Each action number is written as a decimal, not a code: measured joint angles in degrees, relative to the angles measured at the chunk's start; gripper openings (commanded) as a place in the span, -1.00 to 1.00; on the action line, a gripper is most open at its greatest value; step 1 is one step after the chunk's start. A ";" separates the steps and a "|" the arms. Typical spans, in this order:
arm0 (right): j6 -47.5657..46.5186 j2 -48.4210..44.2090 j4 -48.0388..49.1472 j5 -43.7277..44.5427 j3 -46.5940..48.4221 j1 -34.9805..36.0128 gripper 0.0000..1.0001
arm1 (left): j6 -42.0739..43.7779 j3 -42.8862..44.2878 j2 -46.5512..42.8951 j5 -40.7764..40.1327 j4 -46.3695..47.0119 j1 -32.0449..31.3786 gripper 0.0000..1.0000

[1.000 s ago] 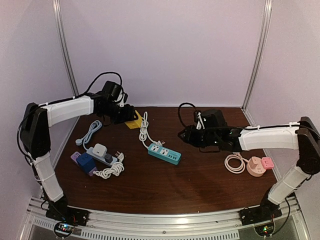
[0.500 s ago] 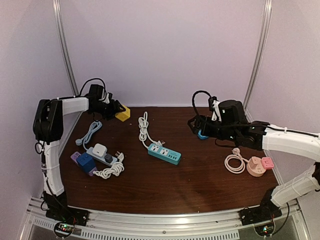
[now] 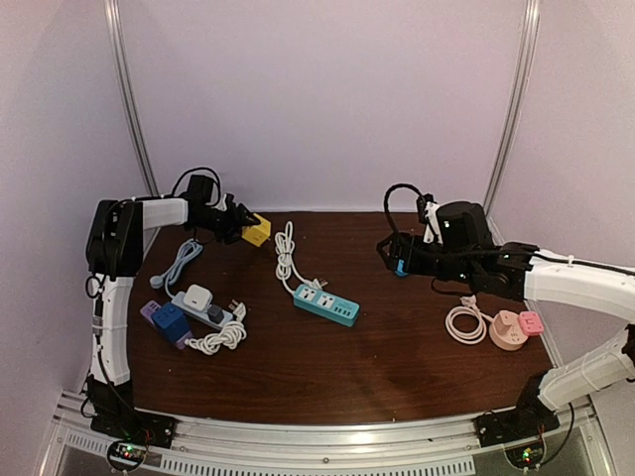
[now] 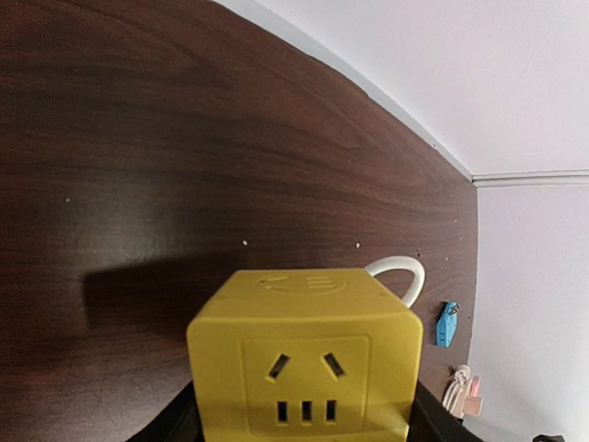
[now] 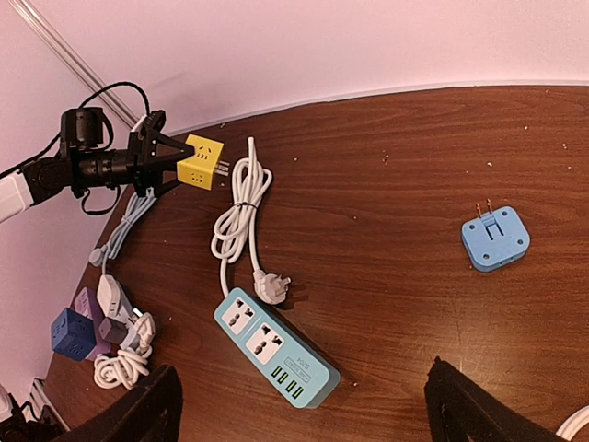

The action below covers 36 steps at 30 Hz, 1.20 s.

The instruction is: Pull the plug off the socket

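The yellow cube socket (image 3: 257, 231) is held off the table at the back left by my left gripper (image 3: 235, 222), which is shut on its sides. In the left wrist view the cube (image 4: 308, 359) fills the space between the jaws of my left gripper (image 4: 304, 422), and its front outlet is empty. The blue plug (image 3: 401, 266) lies on the table by my right gripper (image 3: 389, 254). In the right wrist view it (image 5: 495, 238) lies prongs up, apart from my right gripper (image 5: 304, 405), which is open and empty.
A teal power strip (image 3: 326, 304) with its coiled white cable (image 3: 286, 253) lies mid-table. At the left are a white strip with plugs (image 3: 198, 302), a blue cube (image 3: 171, 322) and loose cords. A pink socket (image 3: 516, 329) with a white coil (image 3: 464, 322) sits at the right.
My left arm has drawn back toward the back left, holding the yellow cube off the table. My right arm has swung right, and the blue plug now lies beside it.
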 measured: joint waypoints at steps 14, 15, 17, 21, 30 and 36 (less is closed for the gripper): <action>0.02 -0.13 -0.07 0.39 -0.68 0.00 0.85 | 0.42 6.45 5.05 1.79 -5.73 0.42 -0.04; 0.02 -0.15 -0.07 0.42 -0.68 0.00 0.86 | 0.76 6.58 5.05 1.64 -6.14 0.42 0.05; 0.00 -0.17 -0.11 0.44 -0.68 0.00 0.85 | 1.81 7.02 5.05 1.27 -7.19 0.42 0.26; -0.04 -0.20 -0.39 0.46 -0.68 0.00 0.85 | 4.20 8.44 5.05 -0.85 -10.12 0.44 0.55; -0.11 -0.20 -1.27 0.46 -0.68 0.00 0.86 | 8.57 10.38 5.03 -5.46 -15.80 0.81 0.83; -0.33 -0.20 -1.57 0.46 -0.68 0.00 0.85 | 10.88 11.93 4.76 -9.18 -18.51 0.79 0.64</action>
